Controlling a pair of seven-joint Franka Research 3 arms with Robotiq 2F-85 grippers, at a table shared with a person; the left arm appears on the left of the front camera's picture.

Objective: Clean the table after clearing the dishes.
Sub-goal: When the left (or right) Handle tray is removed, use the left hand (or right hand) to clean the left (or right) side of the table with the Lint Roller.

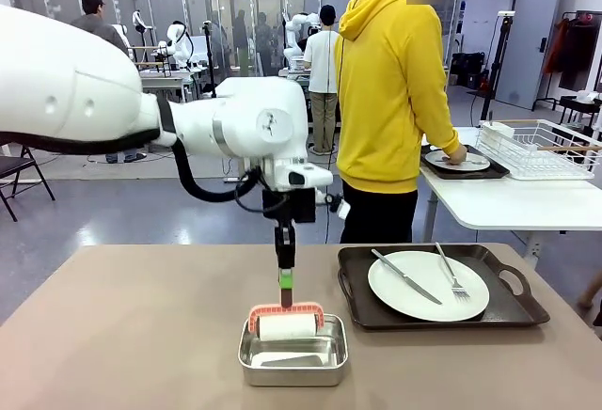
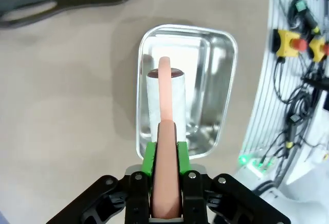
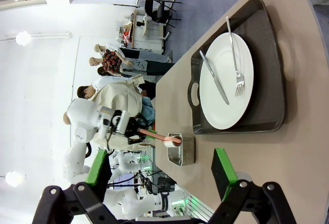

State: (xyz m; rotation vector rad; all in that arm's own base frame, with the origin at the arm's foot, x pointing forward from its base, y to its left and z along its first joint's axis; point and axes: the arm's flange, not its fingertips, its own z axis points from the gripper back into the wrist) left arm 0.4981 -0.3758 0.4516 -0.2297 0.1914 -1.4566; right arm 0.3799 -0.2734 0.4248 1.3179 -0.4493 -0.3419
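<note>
Front: my left claw pinches the roller by its handle, roll in the pan on the table; the plate sits on its tray to the right. Left wrist: it clamps the pink handle. Right wrist: my right claw gapes, empty.

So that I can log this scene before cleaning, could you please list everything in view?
table: one, taupe-brown, foreground.
steel pan: one, silver, table's near centre.
lint roller: one, pink handle, white roll, roll at the pan's mouth.
handled tray: one, dark, table's right.
plate: one, white, on that tray.
knife: one, silver, on the plate.
fork: one, silver, on the plate.
side table: one, white, far right.
second tray: one, dark, on the side table.
second plate: one, white, on it.
wire rack: one, white, side table.
person: one, yellow hoodie, hand on the second plate.
left gripper: shut on the roller's handle.
right gripper: open, holding nothing.
</note>
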